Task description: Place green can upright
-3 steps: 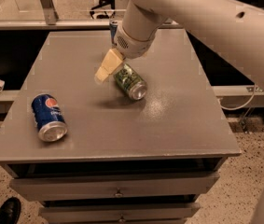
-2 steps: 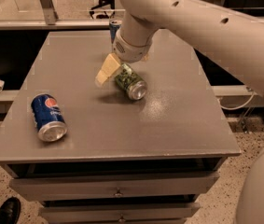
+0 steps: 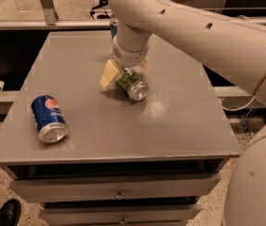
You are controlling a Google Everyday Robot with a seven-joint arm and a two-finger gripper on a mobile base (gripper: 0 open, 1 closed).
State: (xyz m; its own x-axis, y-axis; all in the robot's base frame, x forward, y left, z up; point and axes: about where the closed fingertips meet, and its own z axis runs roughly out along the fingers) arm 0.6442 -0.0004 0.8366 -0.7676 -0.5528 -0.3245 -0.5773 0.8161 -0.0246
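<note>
The green can (image 3: 131, 84) lies on its side near the middle of the grey table (image 3: 179, 121), its silver end facing the front right. My gripper (image 3: 126, 71) comes down from the white arm onto the can's far end. Its cream fingers (image 3: 110, 74) stand on either side of the can, the left one against the can's side, the right one mostly hidden behind it. The gripper is still wide open and starting to close around the can, which rests on the table.
A blue Pepsi can (image 3: 49, 118) lies on its side at the table's front left. A slim blue-and-silver can (image 3: 114, 25) stands at the back edge, partly hidden by the arm. The big white arm (image 3: 203, 36) spans the right side.
The arm has swung further over the table and the gripper has come down a little around the green can. The can has stayed in place.
</note>
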